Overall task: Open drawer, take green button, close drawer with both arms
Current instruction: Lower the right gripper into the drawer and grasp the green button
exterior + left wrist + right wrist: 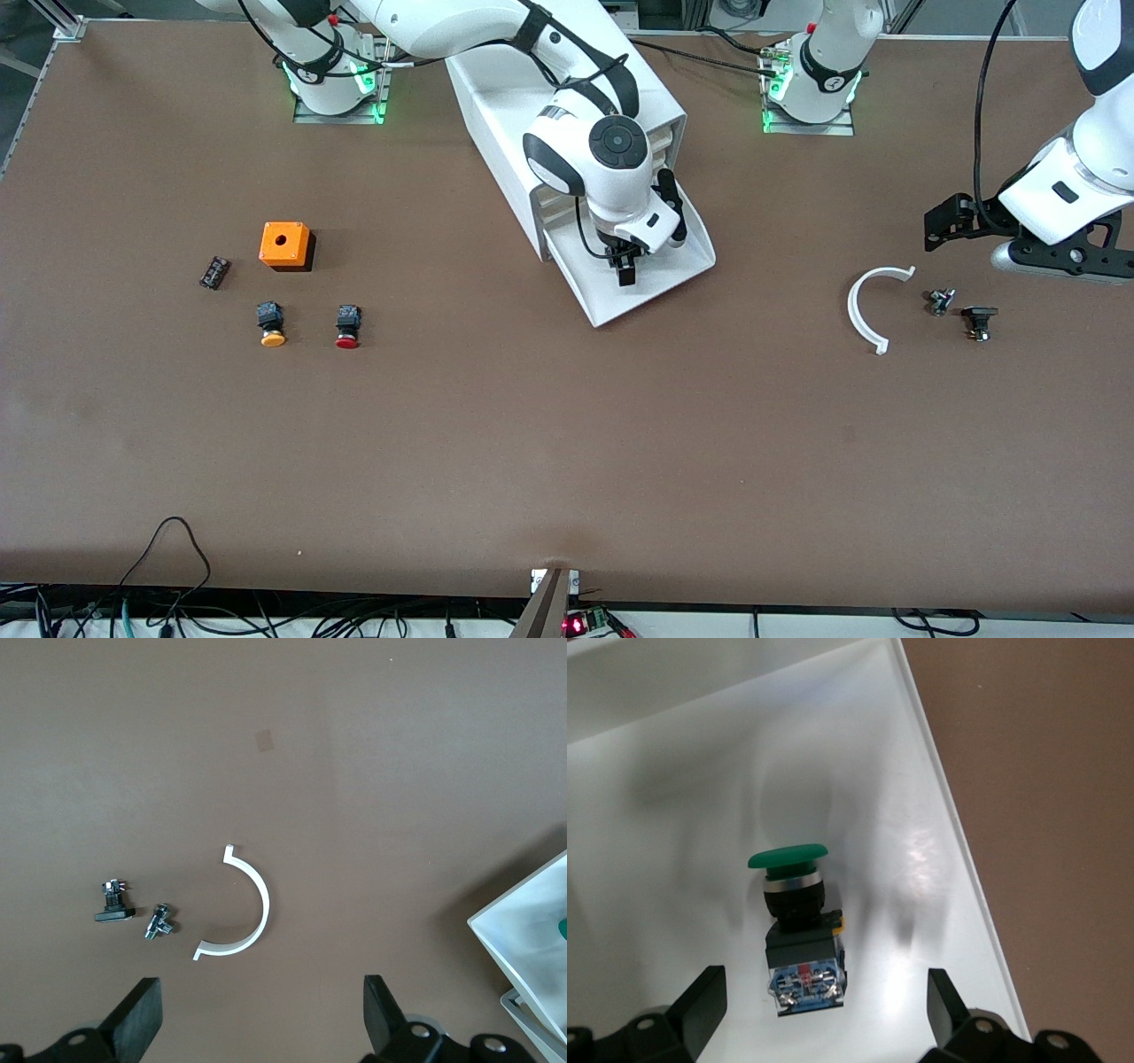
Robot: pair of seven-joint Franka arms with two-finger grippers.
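We see the drawer [682, 266] pulled out of the white cabinet [532, 106] at the upper centre of the front view, its tray reaching toward the camera; the right gripper [625, 266] hangs directly over that tray, its fingers [700, 1001] spread wide and holding nothing; the right wrist view shows the button [796, 921] lying on its side on the drawer's white floor, green cap toward the top of that frame, black body between the two open fingers yet apart from both.

The left gripper [952, 221] sits at the right edge of the front view, over bare table; its fingers [137, 1014] are also parted and empty, and the left arm waits; lower in the frame lie a white curved strip [864, 310], a small metal fitting [940, 301] and a black clip [979, 321], close together.

At the left of the front view we find an orange box [284, 244], a small black part [214, 272], a yellow-capped button [271, 323] and a red-capped button [347, 326].
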